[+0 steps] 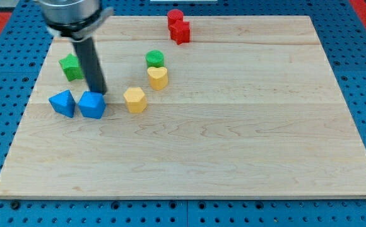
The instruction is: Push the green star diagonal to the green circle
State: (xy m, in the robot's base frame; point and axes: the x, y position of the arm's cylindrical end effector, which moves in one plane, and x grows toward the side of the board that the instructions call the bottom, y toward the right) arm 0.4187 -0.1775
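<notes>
The green star [71, 67] lies near the board's left edge, partly hidden behind my rod. The green circle [155, 59] stands to its right, just above a yellow heart [158, 77]. My tip [99, 92] rests on the board just below and right of the green star, touching the top of a blue block [92, 104].
A blue triangle-like block [62, 103] sits left of the blue block. A yellow hexagon [135, 99] lies to the right of them. Two red blocks [178, 25] stand close together at the board's top edge. The wooden board [233, 139] rests on a blue pegboard surface.
</notes>
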